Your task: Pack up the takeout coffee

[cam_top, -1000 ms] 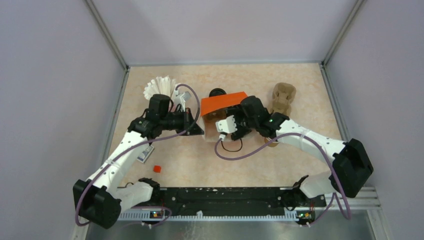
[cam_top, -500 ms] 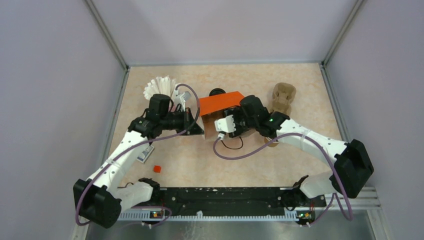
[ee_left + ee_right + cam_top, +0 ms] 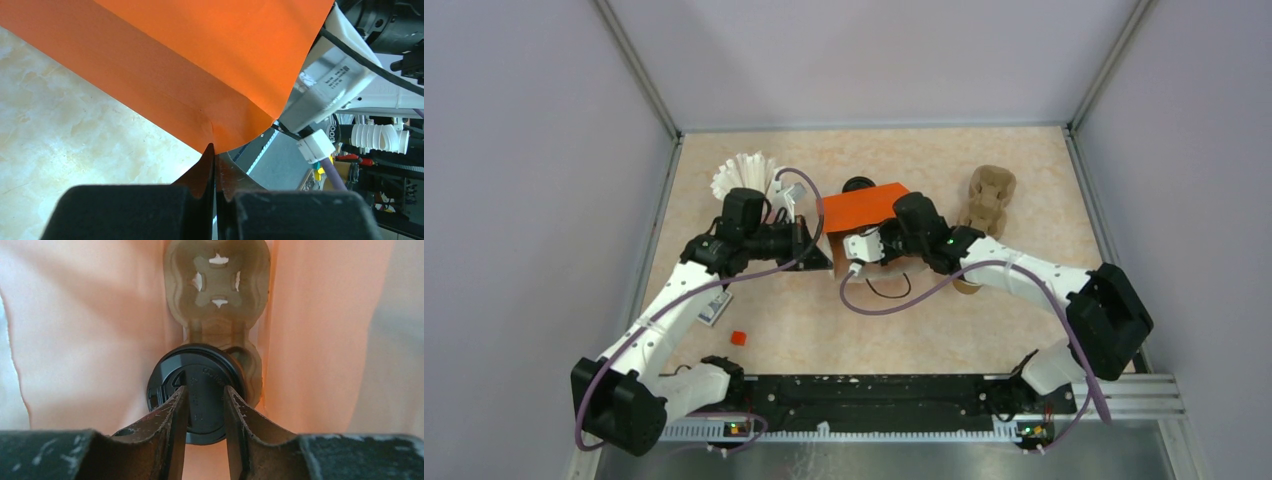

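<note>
The orange bag (image 3: 864, 205) is noted about mid-bench, its mouth turned toward the right arm. Its lip is pinched flat by the left gripper (image 3: 214, 156), fingers fully closed on the paper, presumably so the mouth is held open and the bag steadied. The right gripper (image 3: 204, 391) is reached inside. The takeout coffee (image 3: 200, 365) is seen lid-up within the bag, over the near pocket of a pulp carrier (image 3: 217, 285). The fingers are narrowly parted across the lid (contact not discernible, so a hold cannot be told).

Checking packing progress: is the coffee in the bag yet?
In: right wrist view shows the coffee between orange bag walls, over the carrier; seated, cannot tell.
</note>
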